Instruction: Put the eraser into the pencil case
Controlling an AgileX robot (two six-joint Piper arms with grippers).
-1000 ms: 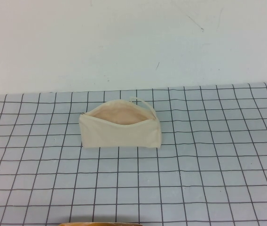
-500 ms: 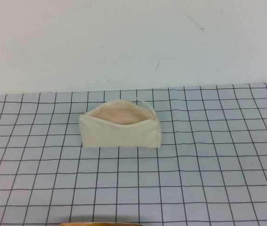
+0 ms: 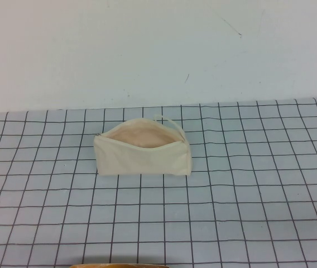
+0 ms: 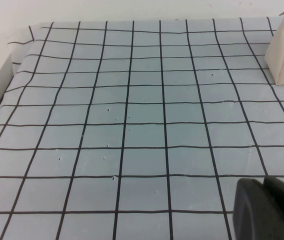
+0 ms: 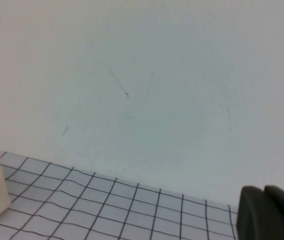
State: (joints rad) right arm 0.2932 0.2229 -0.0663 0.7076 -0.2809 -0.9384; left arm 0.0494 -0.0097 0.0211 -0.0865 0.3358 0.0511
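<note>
While unzipped, one pencil case (image 3: 142,152) on gridded mat (image 3: 248,212) | eraser unseen | both end effectors: state untellable

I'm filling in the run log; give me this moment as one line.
pencil case: unzipped, upright on grid mat | eraser: not visible | left gripper: parked | right gripper: parked

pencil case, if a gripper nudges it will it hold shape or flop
The pencil case looks like soft fabric with a sagging open mouth, so it would probably crumple and slide on the grid mat. Left gripper and right gripper sit apart from it.
</note>
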